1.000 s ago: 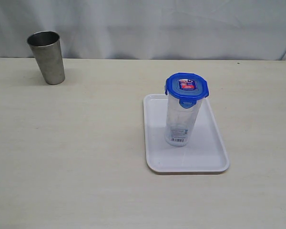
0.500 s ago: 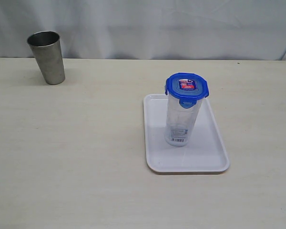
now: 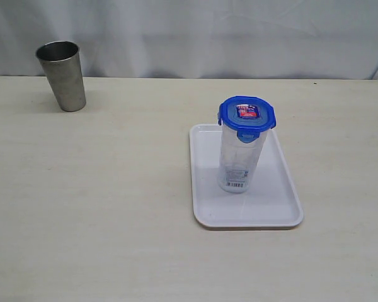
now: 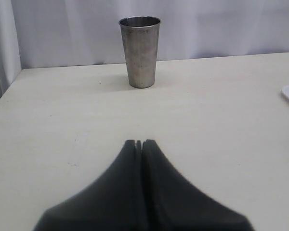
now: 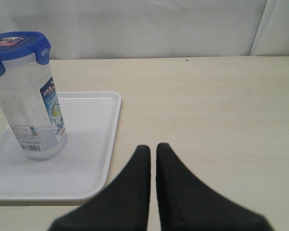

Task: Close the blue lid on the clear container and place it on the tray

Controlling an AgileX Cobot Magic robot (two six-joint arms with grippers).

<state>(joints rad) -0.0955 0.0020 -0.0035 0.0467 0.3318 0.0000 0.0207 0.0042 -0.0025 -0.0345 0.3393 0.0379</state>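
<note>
The clear container (image 3: 239, 160) stands upright on the white tray (image 3: 274, 211), with the blue lid (image 3: 246, 114) sitting on its top. The right wrist view shows the same container (image 5: 31, 110), lid (image 5: 17, 45) and tray (image 5: 86, 159), well apart from my right gripper (image 5: 153, 147), which is shut and holds nothing. My left gripper (image 4: 140, 142) is shut and empty over bare table. Neither gripper shows in the exterior view.
A grey metal tumbler (image 3: 62, 75) stands at the back left of the table, also seen as the tumbler (image 4: 140, 50) ahead of my left gripper. A white curtain (image 3: 208, 34) runs along the table's far edge.
</note>
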